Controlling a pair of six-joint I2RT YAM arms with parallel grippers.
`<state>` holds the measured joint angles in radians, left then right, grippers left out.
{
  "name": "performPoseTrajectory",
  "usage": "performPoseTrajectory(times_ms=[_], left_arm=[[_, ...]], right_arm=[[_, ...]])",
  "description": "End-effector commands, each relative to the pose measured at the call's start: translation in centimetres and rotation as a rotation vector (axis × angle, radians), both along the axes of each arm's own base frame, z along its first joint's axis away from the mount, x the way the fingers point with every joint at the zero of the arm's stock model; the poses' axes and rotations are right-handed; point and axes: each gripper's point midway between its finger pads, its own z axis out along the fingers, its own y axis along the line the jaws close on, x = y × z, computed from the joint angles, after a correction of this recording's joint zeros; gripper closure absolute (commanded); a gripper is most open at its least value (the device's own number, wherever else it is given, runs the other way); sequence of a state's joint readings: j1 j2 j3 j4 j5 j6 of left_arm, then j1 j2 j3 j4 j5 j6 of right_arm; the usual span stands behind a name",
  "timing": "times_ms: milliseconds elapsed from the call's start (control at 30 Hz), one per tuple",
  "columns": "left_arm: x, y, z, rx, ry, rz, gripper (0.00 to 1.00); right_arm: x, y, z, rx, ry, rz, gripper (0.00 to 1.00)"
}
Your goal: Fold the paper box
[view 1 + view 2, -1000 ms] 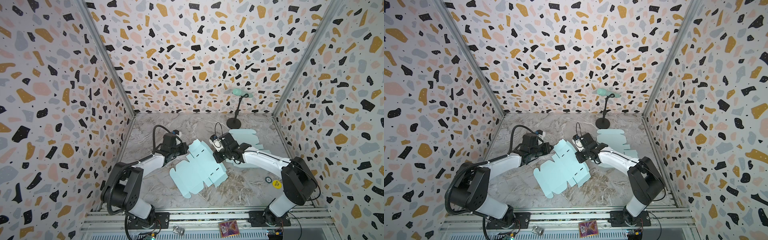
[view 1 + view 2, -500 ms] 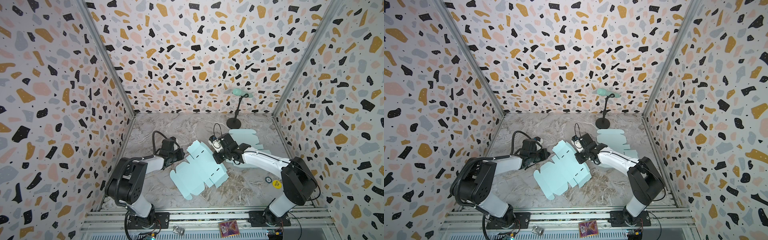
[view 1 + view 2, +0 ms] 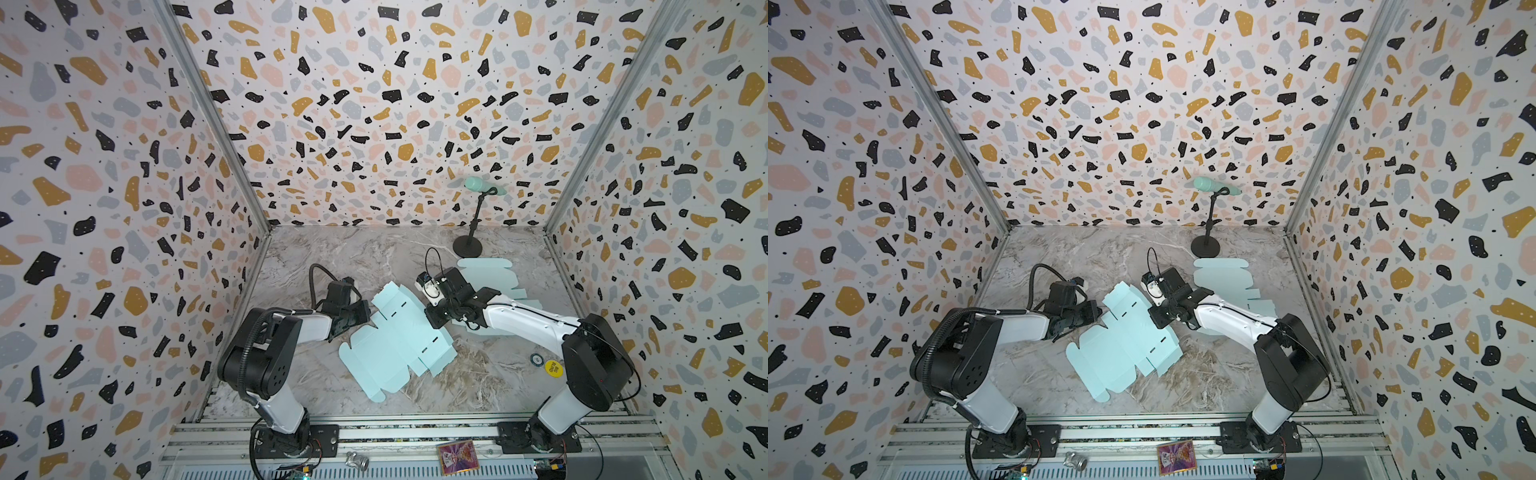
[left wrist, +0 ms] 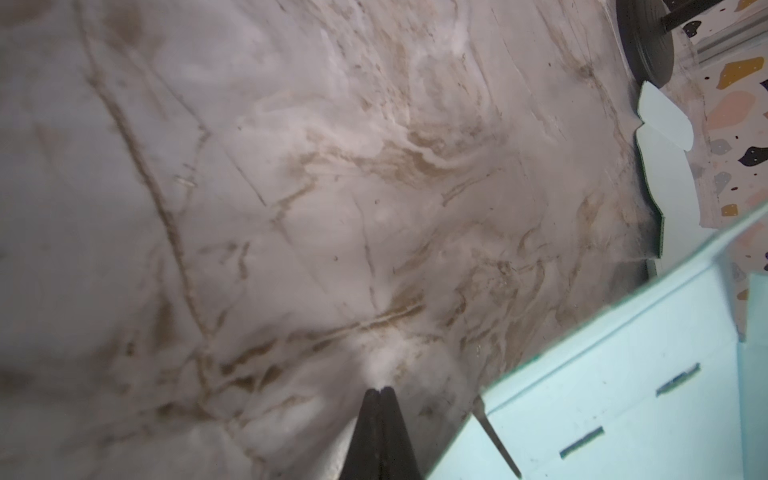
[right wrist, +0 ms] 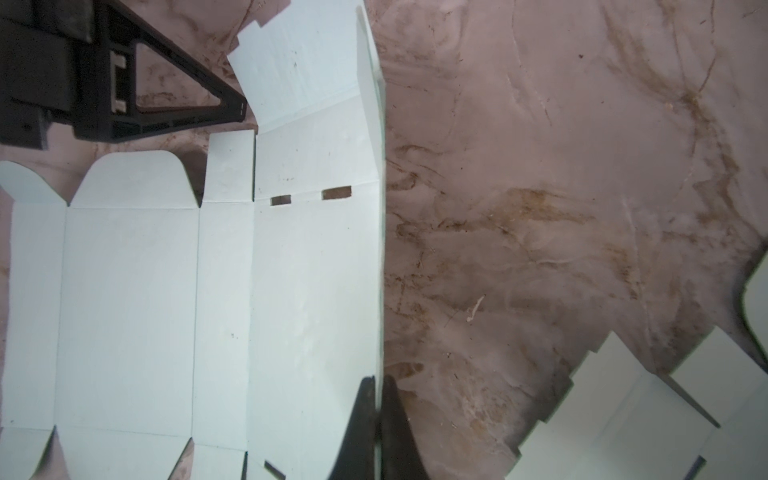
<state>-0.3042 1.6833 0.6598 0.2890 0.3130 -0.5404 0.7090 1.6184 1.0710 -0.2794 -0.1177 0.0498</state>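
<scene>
Paper box edge sits pinched in right end effector.

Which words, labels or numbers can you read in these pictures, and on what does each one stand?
"BIG BLIND", as best it reads: on the yellow disc.
Card: print too small to read.
Dark disc: marks too small to read.
Box: no print.
</scene>
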Motion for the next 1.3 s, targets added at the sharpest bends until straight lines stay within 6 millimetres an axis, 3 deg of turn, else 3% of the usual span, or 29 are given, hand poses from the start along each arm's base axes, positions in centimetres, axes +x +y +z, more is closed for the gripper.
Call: performPoseTrajectory(times_ms=[0, 300, 600, 733, 967, 1067, 1267], left_arm=[[-0.5, -1.1, 0.5, -0.042, -0.026, -0.026, 1.00], [-1.7, -1.8, 2.4, -0.053, -0.054, -0.056, 1.00], [-1.1, 1.2, 1.7, -0.006, -0.036, 0.018, 0.99], [-0.5, 1.5, 1.8, 0.003, -0.050, 0.025, 0.67], [-1.1, -0.6, 1.6, -0.100, -0.044, -0.061, 0.34], [-1.7, -1.2, 1.9, -0.112, -0.051, -0.086, 0.33], [-2.5, -2.2, 2.6, -0.138, -0.057, -0.115, 0.43]], right_arm=[[0.7, 0.7, 2.0, 0.019, -0.046, 0.009, 1.00], [1.0, 0.6, 1.8, 0.003, -0.056, 0.006, 1.00], [0.8, 0.2, 2.1, -0.012, -0.086, 0.029, 1.00], [0.4, 0.1, 2.6, 0.005, -0.111, 0.049, 1.00], [0.2, 0.3, 2.8, 0.013, -0.119, 0.067, 1.00], [0.2, 0.4, 2.8, 0.017, -0.127, 0.076, 1.00], [0.6, 0.5, 2.8, 0.016, -0.136, 0.084, 1.00]])
